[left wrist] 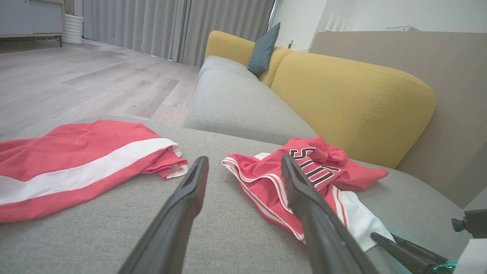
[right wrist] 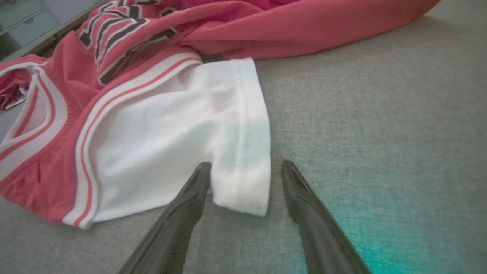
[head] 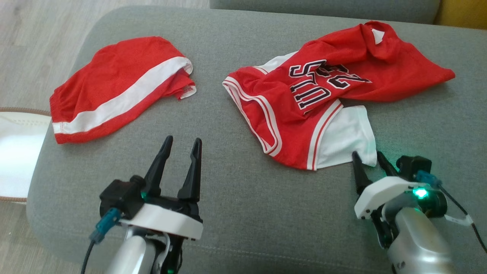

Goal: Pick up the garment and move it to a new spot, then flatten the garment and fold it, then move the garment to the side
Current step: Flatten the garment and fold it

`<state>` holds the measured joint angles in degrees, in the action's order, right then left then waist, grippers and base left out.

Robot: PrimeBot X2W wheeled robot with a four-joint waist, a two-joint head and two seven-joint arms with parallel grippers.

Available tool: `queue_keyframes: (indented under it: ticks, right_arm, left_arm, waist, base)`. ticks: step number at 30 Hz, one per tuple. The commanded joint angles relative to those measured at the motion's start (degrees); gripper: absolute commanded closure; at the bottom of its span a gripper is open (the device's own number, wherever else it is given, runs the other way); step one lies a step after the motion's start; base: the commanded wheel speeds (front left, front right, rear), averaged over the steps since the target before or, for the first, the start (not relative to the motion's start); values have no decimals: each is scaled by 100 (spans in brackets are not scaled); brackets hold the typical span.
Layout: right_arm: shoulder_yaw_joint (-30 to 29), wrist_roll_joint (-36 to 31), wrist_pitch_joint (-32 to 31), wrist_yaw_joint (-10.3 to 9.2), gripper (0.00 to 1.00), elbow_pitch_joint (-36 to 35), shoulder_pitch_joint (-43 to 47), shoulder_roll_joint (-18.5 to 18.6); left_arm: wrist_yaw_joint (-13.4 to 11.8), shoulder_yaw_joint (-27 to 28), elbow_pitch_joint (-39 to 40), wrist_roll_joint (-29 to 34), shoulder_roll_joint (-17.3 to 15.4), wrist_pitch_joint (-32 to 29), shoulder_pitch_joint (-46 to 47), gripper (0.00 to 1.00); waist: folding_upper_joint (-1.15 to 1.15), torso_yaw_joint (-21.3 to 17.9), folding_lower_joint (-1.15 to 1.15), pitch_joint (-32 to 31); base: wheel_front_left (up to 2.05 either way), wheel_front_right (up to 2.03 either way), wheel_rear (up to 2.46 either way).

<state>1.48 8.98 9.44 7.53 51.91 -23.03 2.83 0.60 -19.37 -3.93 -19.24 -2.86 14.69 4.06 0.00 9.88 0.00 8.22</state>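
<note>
**Right gripper open around the jersey's sleeve corner**

My right gripper [head: 367, 154] [right wrist: 246, 164] is released, its 2 dark fingers spread apart. The lower corner of the jersey's short white sleeve [head: 346, 133] [right wrist: 171, 144] lies between the fingertips. I cannot tell whether either tip touches the cloth. The red mesh basketball jersey [head: 289, 125] [left wrist: 258, 182] lies crumpled on the right half of the grey woven seat cushion [head: 247, 198] [left wrist: 236, 236] [right wrist: 380, 133], just ahead of this gripper and stretching away from it.

My left gripper [head: 183, 140] [left wrist: 243, 160] is also open and holds nothing. It hangs over bare cushion, with the jersey off to its right and well apart from its fingertips.

The jersey is thin, soft cloth, bunched into ridges. It has white and red ribbed bands at its openings and black block lettering outlined in white across the chest. The sleeve is smooth white knit with a stitched hem. The cushion is a coarse, flat weave with rounded edges.

I count 2 garments on the cushion: the jersey and 1 pair of red shorts [head: 114, 95] [left wrist: 76, 163] with a broad white stripe, lying to the left of my left gripper. Beyond them stand a padded yellow backrest [left wrist: 354, 99] and 1 blue-grey pillow [left wrist: 262, 51], beside a pale wood floor [left wrist: 76, 80].
</note>
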Motion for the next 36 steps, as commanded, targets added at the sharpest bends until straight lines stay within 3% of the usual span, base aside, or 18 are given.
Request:
queue_keyframes:
  ticks: [1, 10, 17, 26, 36]
  right_arm:
    - [169, 1, 56, -4, 98, -26, -150, 5]
    - [484, 240, 265, -4, 100, 400, -358, 5]
    - [1140, 710, 372, -4, 100, 139, -314, 5]
    - [2094, 1360, 108, -4, 100, -909, -82, 5]
    - [3426, 1991, -465, -4, 100, -2802, 164, 5]
  left_arm:
    - [32, 212, 190, 38, -1, 31, 269, 0]
    - [25, 265, 98, 47, -1, 31, 276, 0]
    - [-11, 320, 101, 47, -1, 31, 104, 0]
    - [-79, 347, 150, 41, -1, 31, -131, 0]
    - [-133, 425, 273, 33, -1, 31, -274, 0]
  waist:
    - [0, -1, 0, 13]
    - [0, -95, 0, -195]
    - [0, -197, 0, -579]
    - [0, -297, 0, -943]
    - [0, -241, 0, -1123]
  base:
    - [0, 0, 0]
    - [0, 0, 0]
    - [0, 0, 0]
    - [0, 0, 0]
    - [0, 0, 0]
